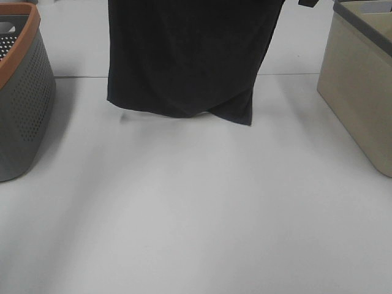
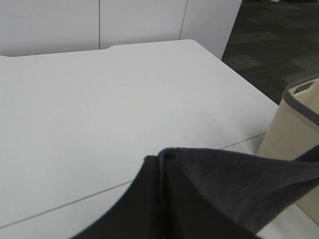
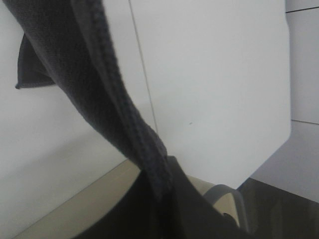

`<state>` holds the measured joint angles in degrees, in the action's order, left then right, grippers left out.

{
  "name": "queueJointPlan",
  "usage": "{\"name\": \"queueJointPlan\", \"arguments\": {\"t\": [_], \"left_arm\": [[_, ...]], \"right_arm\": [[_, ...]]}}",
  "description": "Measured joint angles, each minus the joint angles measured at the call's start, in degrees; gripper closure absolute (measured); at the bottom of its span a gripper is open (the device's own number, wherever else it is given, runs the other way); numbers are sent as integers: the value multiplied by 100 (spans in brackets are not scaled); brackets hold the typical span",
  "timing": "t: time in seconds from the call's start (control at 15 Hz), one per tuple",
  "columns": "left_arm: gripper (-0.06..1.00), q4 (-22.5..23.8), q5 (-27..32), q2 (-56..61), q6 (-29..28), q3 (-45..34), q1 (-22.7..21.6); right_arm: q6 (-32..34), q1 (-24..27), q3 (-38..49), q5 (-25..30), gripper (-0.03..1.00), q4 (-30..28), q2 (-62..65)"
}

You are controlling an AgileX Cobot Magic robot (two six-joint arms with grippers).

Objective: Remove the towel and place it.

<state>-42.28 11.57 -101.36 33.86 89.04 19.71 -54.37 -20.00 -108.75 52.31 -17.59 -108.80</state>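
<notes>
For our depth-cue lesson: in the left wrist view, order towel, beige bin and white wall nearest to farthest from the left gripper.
1. towel, foreground.
2. beige bin, just behind the towel.
3. white wall, past the table.

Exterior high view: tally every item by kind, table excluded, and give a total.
Dark towel: 1
Grey perforated basket with orange rim: 1
Beige bin with grey rim: 1
Total: 3
</notes>
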Motion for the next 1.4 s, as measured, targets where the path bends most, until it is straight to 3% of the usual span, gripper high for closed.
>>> {"name": "queueJointPlan", "arguments": {"t": [0.2,0.33,0.67,0.73,0.87,1.07,1.2,1.27,1.4], "left_arm": [[94,-92,-802,-298,17,29,0],[94,-92,-751,-837,23,630,-52],[94,-6,-395,-2108,332,2601,-115],[94,115,-413,-2252,498,2853,-115],[94,378,-407,-2332,647,2928,-115],[94,802,-653,-2263,688,2240,-23],[94,1020,-1427,-1902,688,997,264],[94,1140,-1942,-1421,688,40,504],[94,1220,-2378,-756,682,-1146,705]], "right_arm": [[854,120,0,-917,95,-292,-11],[1553,487,0,-1788,95,-206,-126],[1684,1031,0,-3507,95,579,-309],[1690,1077,0,-3741,95,625,-327],[1954,1089,23,-3627,95,693,-327],[2063,1089,968,-3455,95,722,-195],[1874,1089,2131,-3661,95,722,229],[1553,1089,3209,-3976,95,710,751],[1312,980,3822,-4108,95,699,1043]]}}
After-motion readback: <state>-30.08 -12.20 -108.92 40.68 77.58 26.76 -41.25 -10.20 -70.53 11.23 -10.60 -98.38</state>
